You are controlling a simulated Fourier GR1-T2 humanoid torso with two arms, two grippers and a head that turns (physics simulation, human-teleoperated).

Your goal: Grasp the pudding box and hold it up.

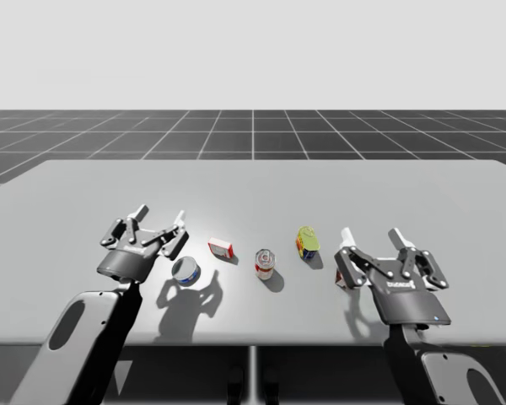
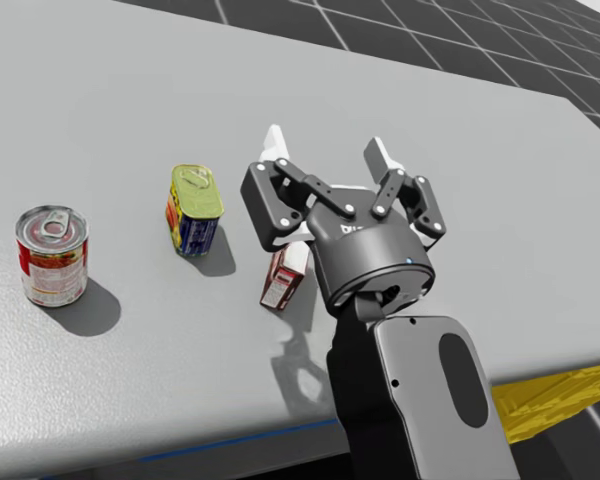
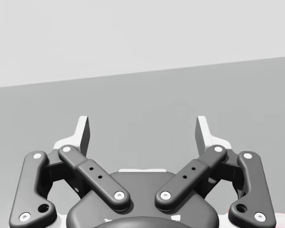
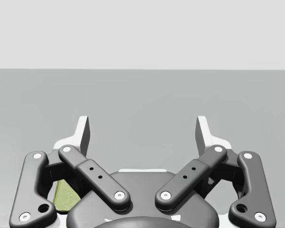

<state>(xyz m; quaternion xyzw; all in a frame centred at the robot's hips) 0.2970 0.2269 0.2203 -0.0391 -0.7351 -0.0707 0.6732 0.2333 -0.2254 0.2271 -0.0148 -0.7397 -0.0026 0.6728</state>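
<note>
Pudding box (image 2: 283,278) stands upright on counter (image 2: 500,150), just beside right tool (image 2: 326,145). Fingers apart, nothing held. Left tool (image 1: 162,214) likewise. Box prob light, stiff cardboard (crushable), so pinch across narrow sides, gentle force.

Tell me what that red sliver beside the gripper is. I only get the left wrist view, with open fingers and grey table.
Observer: Probably a small red and white box. The high view shows one lying on the table to the right of the left gripper.
Operator: Is anything closer to that gripper?
Observer: Yes, a short blue and white can stands right beside it.
Operator: And the other arm?
Observer: In the head view the right gripper is open, and a dark red box stands on the table partly hidden beneath it.
</note>
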